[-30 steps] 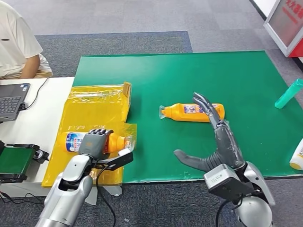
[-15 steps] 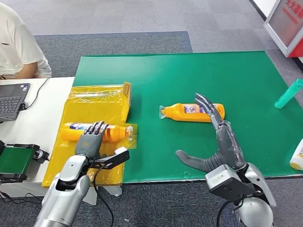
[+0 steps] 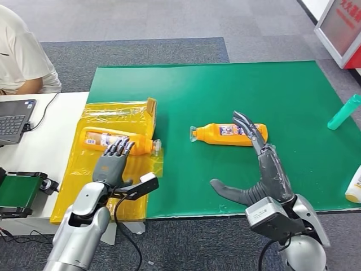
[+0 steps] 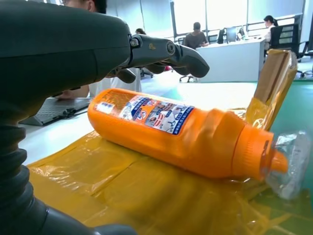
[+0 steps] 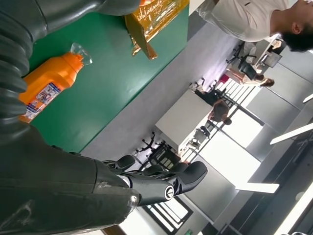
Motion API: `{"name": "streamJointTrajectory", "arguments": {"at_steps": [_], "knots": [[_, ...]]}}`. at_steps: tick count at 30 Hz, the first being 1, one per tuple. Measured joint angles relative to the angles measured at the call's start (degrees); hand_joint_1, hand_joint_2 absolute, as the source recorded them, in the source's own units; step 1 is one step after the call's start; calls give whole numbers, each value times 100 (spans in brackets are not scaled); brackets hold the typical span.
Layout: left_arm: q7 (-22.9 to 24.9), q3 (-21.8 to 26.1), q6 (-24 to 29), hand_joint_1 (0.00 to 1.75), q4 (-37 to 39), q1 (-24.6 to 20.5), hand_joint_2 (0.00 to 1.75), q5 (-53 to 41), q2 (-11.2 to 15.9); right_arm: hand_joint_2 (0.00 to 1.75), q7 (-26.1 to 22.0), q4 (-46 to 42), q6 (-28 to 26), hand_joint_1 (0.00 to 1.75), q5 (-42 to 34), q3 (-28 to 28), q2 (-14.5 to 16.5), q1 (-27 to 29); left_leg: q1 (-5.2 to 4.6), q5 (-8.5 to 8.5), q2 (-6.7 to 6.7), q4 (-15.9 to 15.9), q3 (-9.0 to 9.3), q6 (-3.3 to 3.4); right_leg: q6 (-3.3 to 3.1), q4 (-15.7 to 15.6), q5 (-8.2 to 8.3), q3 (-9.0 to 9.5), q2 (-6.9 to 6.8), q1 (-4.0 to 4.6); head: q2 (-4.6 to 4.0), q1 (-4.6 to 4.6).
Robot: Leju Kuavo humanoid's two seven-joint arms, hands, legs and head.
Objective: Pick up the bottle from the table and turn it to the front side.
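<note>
here the left hand point(image 3: 111, 166) hovers spread and empty just short of the orange bottle point(image 3: 117, 140), lying label-up on the yellow bag point(image 3: 91, 186) — the right hand point(image 3: 259, 166) waits open.

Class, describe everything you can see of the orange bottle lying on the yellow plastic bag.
The orange bottle looks like smooth plastic, with a multicoloured label on its body and a clear cap over its orange nozzle. It lies on its side on the yellow bag, label facing up. The left hand has open fingers beside it, not gripping it.
</note>
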Motion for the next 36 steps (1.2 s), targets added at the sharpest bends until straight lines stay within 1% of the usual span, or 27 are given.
{"name": "streamJointTrajectory", "arguments": {"at_steps": [11, 24, 26, 29, 36], "knots": [[-20, 4, 3, 0, -340, 112, 175, 123, -61, 175, 1, 0, 7, 0, 1, -5, 0, 0, 0, 0, 0, 0, -1, 0, 0, 0, 0, 1, 0, 0, 0, 1], [-203, 117, 8, 0, -690, 275, 175, 708, -121, 175, 21, 0, 10, 0, 4, -5, 0, 17, 0, 0, 0, 0, 0, 0, 0, 0, 0, 1, 0, 1, -1, 1], [-282, 133, -19, 0, -812, 331, 175, 1036, -145, 175, 31, 0, 10, 0, -8, -7, 0, 35, 0, 0, 0, 0, 0, 0, 0, 0, 0, 1, 0, 0, -1, 0], [-371, 170, -226, 0, -1151, 468, 175, 1891, -238, 175, 35, 0, 3, 0, -108, -37, 0, 87, 0, -1, 0, 0, -1, 0, 0, 0, -1, 0, -1, 0, 0, 1], [-330, 232, -728, 0, -2031, 809, 175, 3889, -476, 175, -104, 15, 36, 0, -554, -362, -12, 257, 0, -4, 0, 0, -1, 4, 0, 0, -2, 0, 0, 0, -1, 1]]}}
